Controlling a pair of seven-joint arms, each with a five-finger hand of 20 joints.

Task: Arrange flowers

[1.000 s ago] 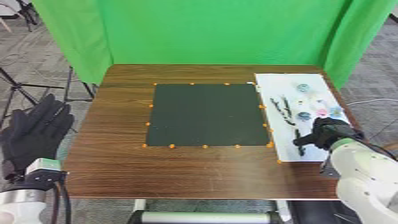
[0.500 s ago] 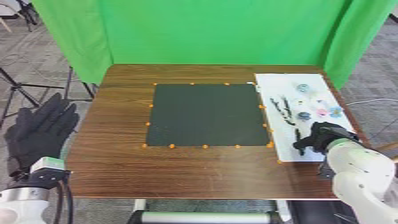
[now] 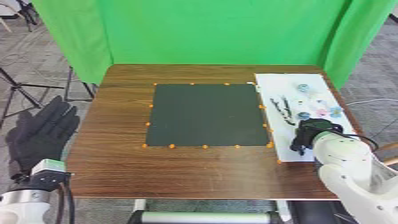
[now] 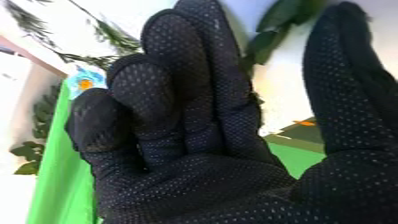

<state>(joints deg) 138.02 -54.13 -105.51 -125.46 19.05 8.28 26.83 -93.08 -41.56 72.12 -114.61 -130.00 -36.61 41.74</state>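
The fingers of my right hand [image 3: 311,131] are mostly curled, my thumb apart from them, over the near end of the white board [image 3: 273,82]. In my wrist view, dark green leaves [image 4: 271,32] show behind the gap, and a blue flower [image 4: 86,81] with an orange centre peeks past my fingertips. The board lies on the right of the bench [image 3: 178,175], bearing dark sprigs [image 3: 287,112] and, beyond my hand, several small flowers [image 3: 303,88]. Left of it is a dark mat [image 3: 204,115]. My left hand [image 3: 40,130], fingers straight, is beside the bench.
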